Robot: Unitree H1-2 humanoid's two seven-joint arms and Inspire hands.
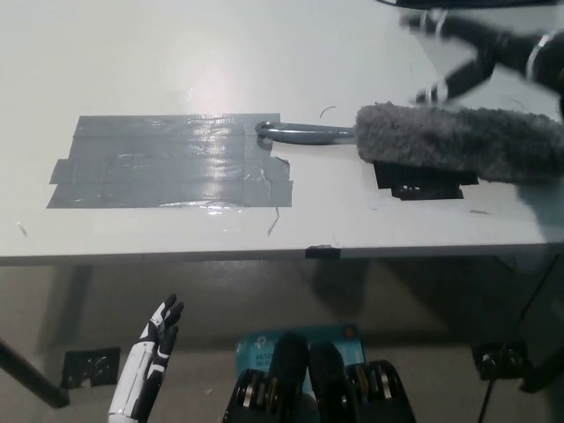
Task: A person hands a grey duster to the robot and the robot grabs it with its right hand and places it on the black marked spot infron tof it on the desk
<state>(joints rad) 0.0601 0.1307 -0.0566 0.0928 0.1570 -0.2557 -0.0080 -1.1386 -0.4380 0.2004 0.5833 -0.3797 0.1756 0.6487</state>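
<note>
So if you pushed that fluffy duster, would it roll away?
Probably not far. The duster lies flat on the desk, and its fuzzy head would likely drag, not roll. It looks light for its size. The shiny handle looks stiff and maybe slippery. The right hand is open above it.

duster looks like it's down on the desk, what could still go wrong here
1. The grey duster covers only part of the black marked spot; its handle reaches onto the grey tape patch, so placement may count as off target.
2. The right hand hangs open just above the fluffy head and could snag or drag it.
The left hand rests below the desk edge.
</note>
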